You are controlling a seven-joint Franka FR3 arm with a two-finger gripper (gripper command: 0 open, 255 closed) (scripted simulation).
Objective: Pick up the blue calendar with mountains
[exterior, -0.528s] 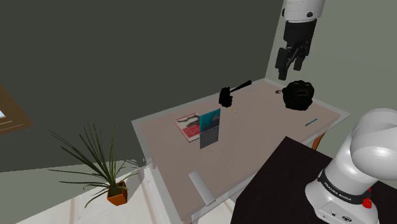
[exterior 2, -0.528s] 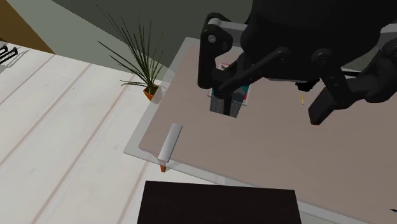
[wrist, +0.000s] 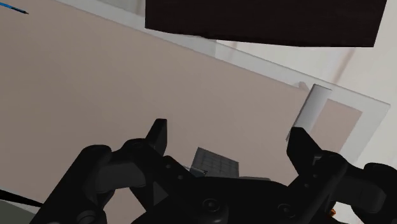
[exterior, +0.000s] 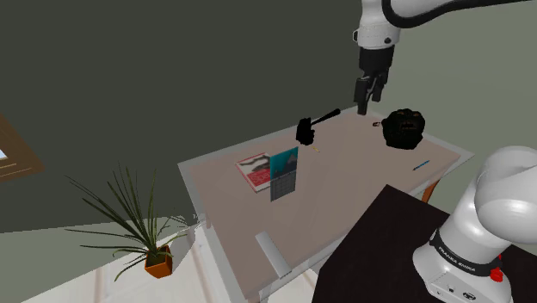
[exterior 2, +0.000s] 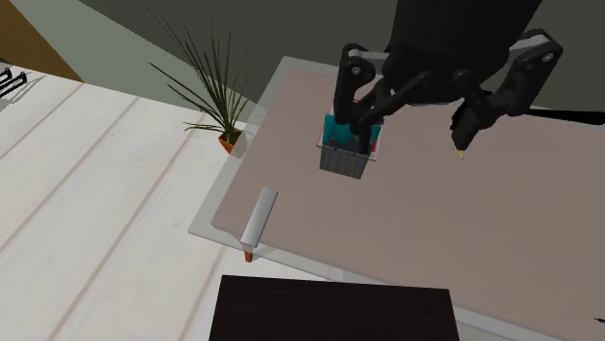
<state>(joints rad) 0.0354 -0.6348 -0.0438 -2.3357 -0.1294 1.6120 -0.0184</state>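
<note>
The calendar [exterior: 284, 173] stands upright near the middle of the table, teal picture on top and grey date grid below. From above, the calendar [exterior 2: 345, 152] is partly covered by my gripper [exterior 2: 405, 120]. My gripper [exterior: 368, 93] hangs high over the table's far side, to the right of and well above the calendar in the shoulder view. It is open, with nothing between the fingers. In the wrist view the gripper [wrist: 229, 140] looks down at the table, and the calendar's grey grid [wrist: 216, 164] peeks out just over the hand.
A red and white book [exterior: 255, 170] lies flat behind the calendar. A black tool [exterior: 313, 125] and a black lumpy object [exterior: 403, 128] sit at the table's far end, with a blue pen [exterior: 420, 164] close by. A pale bar [exterior 2: 259, 216] lies near the table [exterior: 344, 185] edge. A potted plant [exterior: 142, 228] stands on the floor.
The hand has swung towards the shoulder view's left, turned, and moved farther from the second exterior camera, uncovering more of the calendar. The fingers stay apart.
</note>
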